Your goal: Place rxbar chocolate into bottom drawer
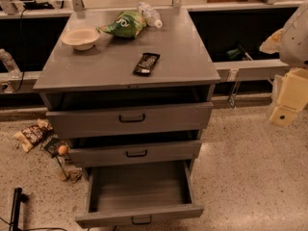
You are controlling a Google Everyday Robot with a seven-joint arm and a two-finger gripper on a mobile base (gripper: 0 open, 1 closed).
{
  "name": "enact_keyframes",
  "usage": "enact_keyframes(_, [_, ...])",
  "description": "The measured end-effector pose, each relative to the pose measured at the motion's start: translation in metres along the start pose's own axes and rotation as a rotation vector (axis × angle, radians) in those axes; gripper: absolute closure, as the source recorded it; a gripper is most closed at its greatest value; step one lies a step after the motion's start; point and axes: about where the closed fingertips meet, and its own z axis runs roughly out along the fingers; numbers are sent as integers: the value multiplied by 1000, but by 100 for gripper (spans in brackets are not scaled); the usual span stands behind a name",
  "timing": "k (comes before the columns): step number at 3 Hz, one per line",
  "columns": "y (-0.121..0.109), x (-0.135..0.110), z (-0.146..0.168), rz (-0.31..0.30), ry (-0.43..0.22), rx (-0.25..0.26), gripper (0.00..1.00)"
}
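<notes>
The rxbar chocolate [146, 63], a flat black bar with pale lettering, lies on the grey cabinet top [101, 66], right of centre near the front. The bottom drawer [139, 214] is pulled wide open and its inside shows nothing in it. The two shallower drawers above stand slightly ajar. My gripper [285, 113] hangs at the right edge of the view, beside the cabinet and well away from the bar, with nothing seen in it.
A pale bowl [81, 37], a green chip bag [124, 23] and a clear plastic bottle [150, 14] sit at the back of the cabinet top. Snack packets [33, 134] and litter lie on the speckled floor to the left. A dark stand [15, 207] rises at bottom left.
</notes>
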Motion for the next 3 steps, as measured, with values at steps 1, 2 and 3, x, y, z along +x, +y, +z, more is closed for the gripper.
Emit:
enact_keyframes(1, [0, 0, 0, 0, 0, 0, 0])
enact_keyframes(2, [-21, -8, 6, -84, 11, -29, 0])
enact_keyframes(3, [-80, -33, 37, -291, 54, -72, 0])
